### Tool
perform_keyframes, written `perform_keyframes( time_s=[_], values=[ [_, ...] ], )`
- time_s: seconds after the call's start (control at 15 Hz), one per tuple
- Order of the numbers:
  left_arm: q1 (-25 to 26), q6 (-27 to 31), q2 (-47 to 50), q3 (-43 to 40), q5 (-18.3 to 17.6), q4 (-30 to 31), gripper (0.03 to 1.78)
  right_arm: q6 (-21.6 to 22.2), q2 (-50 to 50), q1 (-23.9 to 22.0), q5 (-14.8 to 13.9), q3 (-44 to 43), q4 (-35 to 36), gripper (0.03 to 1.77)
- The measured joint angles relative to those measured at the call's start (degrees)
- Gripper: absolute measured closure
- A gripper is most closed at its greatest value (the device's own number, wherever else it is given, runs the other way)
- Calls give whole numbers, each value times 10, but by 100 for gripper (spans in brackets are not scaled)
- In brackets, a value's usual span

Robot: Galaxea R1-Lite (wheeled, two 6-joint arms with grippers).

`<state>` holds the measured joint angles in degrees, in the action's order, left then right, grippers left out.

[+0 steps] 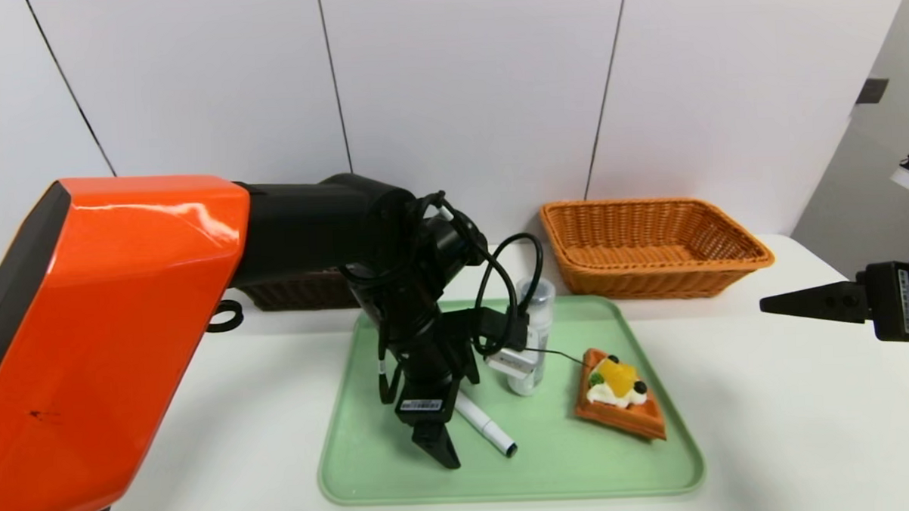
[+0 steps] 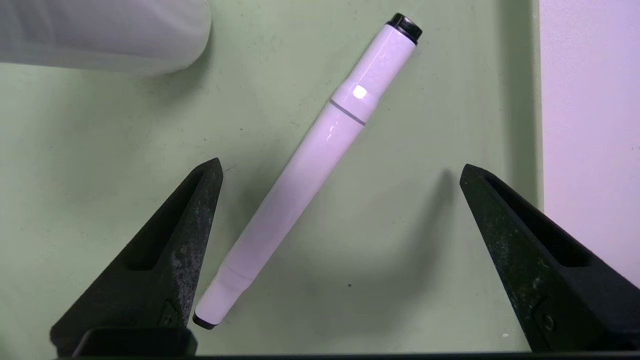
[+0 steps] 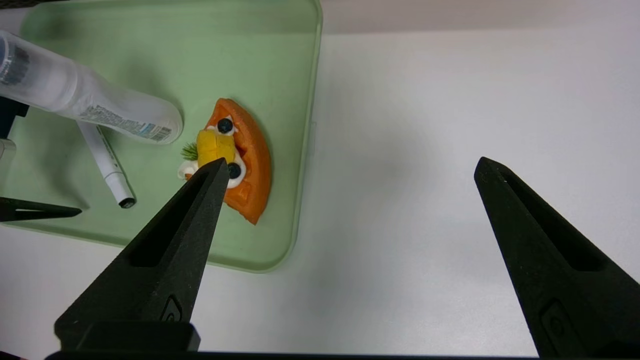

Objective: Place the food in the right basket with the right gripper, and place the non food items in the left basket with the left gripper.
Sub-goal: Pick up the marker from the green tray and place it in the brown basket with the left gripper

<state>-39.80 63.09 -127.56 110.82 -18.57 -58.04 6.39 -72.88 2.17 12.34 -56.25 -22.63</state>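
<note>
While both arms hang over the white table [image 1: 793, 425] by a white panelled wall [image 1: 463, 81], left gripper [image 2: 340, 172] gapes wide over the white marker [image 2: 305, 170] on the green tray [image 1: 583, 470]; waffle [image 1: 620, 395] and bottle [image 3: 85, 97] there too, barcode label unreadable. Right gripper [image 3: 350, 167] wide, empty, beside the tray. Right basket [image 1: 654, 245] behind.

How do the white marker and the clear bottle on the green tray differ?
The marker is slim and opaque white with a black tip; the bottle is much thicker and see-through. The marker lies between the fingers of the open left gripper; the bottle lies just beyond it, outside them. The bottle bears a printed label; the marker looks plain. Both lie flat on the tray.
</note>
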Motion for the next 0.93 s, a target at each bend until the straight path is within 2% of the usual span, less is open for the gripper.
perform_keyframes(
  time_s=[0.27,0.53,0.93],
  values=[
    [0,1,2,-5,0,-2,12,0,-1,0,7,1,0,10],
    [1,2,6,-6,0,-29,12,0,0,0,9,2,0,10],
    [1,2,9,-14,0,-27,12,0,2,0,9,2,-1,10]
  ],
)
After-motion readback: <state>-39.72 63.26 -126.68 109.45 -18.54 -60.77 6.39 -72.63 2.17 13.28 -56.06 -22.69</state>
